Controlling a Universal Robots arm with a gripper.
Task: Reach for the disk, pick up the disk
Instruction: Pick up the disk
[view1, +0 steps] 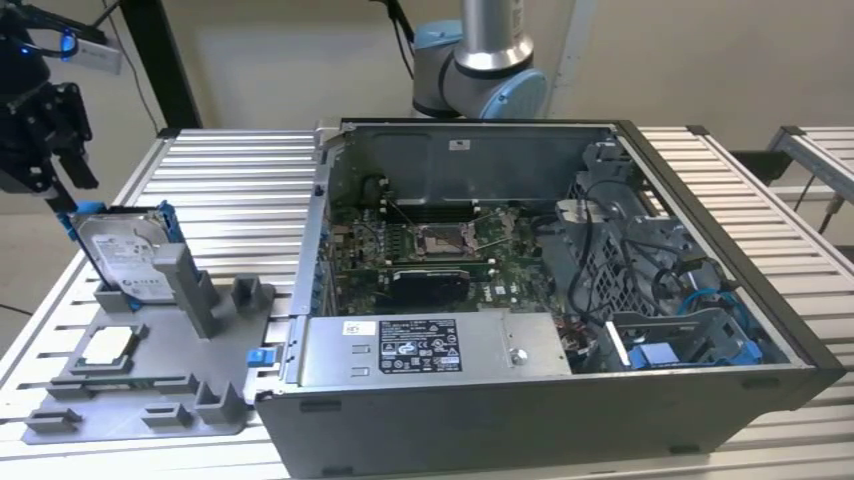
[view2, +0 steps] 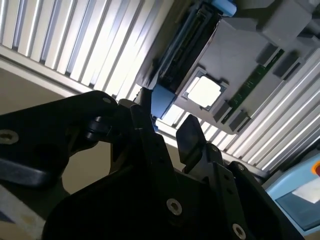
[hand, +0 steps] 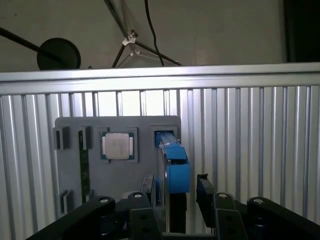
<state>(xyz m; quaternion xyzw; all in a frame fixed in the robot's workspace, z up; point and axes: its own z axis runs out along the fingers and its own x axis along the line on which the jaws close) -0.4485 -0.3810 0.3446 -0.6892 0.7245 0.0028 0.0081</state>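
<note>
**Jaws open astride the disk (hand: 172, 167)**

Jaws: we record them parted, with one finger (hand: 148, 186) on each side of the disk's top edge. Nothing is clamped. In the first wrist view we note a gap between the blue bracket and the finger on its other side.

Gripper (view1: 70, 198): black, at the exterior view's left. It hangs above the disk with its fingertips down at the disk's upper corner.

Disk: silver-grey with a white label and a blue bracket. It stands upright on edge in a slot of the grey holder plate (view1: 174, 395).

Chip module (view1: 110, 343): square and white-topped. It lies flat on the same plate, near the disk but apart from it.

Slatted metal table (view1: 227, 170): carries the plate.

Open computer case (view1: 561, 410): stands on the table, just beside the plate, toward the exterior view's right.
</note>
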